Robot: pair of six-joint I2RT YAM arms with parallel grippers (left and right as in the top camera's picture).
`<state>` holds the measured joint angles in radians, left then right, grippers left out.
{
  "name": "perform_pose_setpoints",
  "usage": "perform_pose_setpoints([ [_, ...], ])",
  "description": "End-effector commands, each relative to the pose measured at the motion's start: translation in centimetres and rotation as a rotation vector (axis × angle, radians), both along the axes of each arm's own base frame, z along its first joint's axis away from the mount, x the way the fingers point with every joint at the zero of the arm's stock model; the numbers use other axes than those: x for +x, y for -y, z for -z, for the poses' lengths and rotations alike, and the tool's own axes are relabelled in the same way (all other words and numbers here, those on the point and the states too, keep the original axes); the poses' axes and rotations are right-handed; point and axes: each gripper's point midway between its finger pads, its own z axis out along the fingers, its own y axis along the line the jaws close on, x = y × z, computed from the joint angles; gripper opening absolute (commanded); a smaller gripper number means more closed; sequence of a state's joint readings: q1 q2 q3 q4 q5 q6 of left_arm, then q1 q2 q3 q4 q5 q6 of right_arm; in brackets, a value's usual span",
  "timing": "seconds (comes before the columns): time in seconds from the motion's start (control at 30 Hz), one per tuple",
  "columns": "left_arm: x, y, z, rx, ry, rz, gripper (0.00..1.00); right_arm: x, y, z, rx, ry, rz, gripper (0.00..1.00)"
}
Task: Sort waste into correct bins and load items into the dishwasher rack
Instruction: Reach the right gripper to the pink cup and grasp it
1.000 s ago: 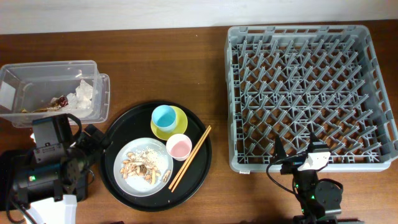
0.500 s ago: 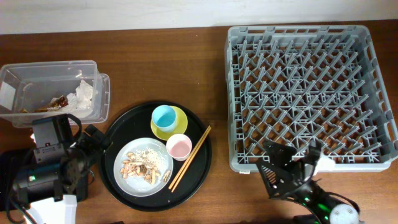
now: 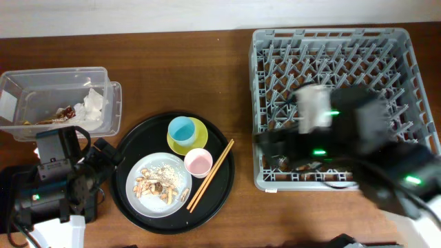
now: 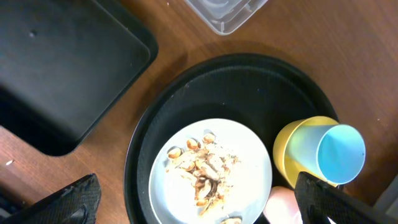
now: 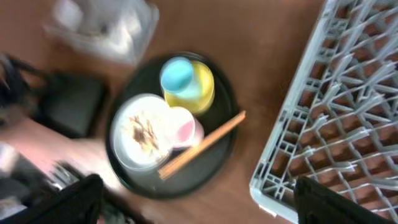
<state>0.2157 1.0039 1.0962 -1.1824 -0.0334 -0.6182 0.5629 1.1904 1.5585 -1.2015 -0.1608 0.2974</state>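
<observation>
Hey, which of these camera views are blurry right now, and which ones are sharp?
Overhead: the right arm is a motion smear over the dishwasher rack, while everything else is crisp. Right wrist: the whole frame is soft, even the chopsticks. Left wrist: sharp, with the food scraps on the white plate clearly resolved.

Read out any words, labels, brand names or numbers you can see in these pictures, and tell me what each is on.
No text can be read anywhere.
The blue cup, pink cup, plate and rack are plain, with no print.
The pale patch on the clear tub is possibly a label, but it is too small to read.
The right arm is blurred, so nothing on it is legible.
</observation>
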Motion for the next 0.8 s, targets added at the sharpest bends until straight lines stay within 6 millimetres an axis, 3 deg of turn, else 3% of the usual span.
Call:
perform_pose_setpoints([
  [0.0,0.0,-0.1,-0.3,-0.001,0.01,-0.003,0.99,1.0,-3.6,3.2,-0.243,0.062,0.055,0.98],
  [0.1,0.0,-0.1,-0.3,-0.001,0.01,-0.002,0.99,0.3,-12.8,8.5,-0.309,0.057,-0.099,0.99],
  [0.2,0.0,-0.1,-0.3,-0.001,0.01,-0.002,0.99,-1.5,-17.6,12.2,-0.287,-0.011,-0.217,0.98],
  [0.27,0.0,-0.1,-0.3,-0.001,0.01,-0.002,0.99,-1.6,-19.5,14.8,-0.31,-0.033,-0.254,0.98],
  [0.33,0.0,-0.1,-0.3,-0.001,0.01,-0.002,0.99,-1.0,-20.3,16.3,-0.32,-0.038,-0.252,1.0],
  [0.37,0.0,-0.1,-0.3,-0.001,0.01,-0.003,0.99,-0.3,-20.7,17.6,-0.337,-0.037,-0.238,0.89],
  [0.43,0.0,-0.1,-0.3,-0.001,0.01,-0.003,0.99,0.1,-20.8,19.0,-0.355,-0.052,-0.231,0.77],
  [0.6,0.0,-0.1,-0.3,-0.001,0.01,-0.003,0.99,0.4,-20.9,22.6,-0.423,-0.088,-0.228,0.74],
  [0.77,0.0,-0.1,-0.3,-0.001,0.01,-0.002,0.99,2.0,-19.8,23.3,-0.457,-0.079,-0.181,0.73],
])
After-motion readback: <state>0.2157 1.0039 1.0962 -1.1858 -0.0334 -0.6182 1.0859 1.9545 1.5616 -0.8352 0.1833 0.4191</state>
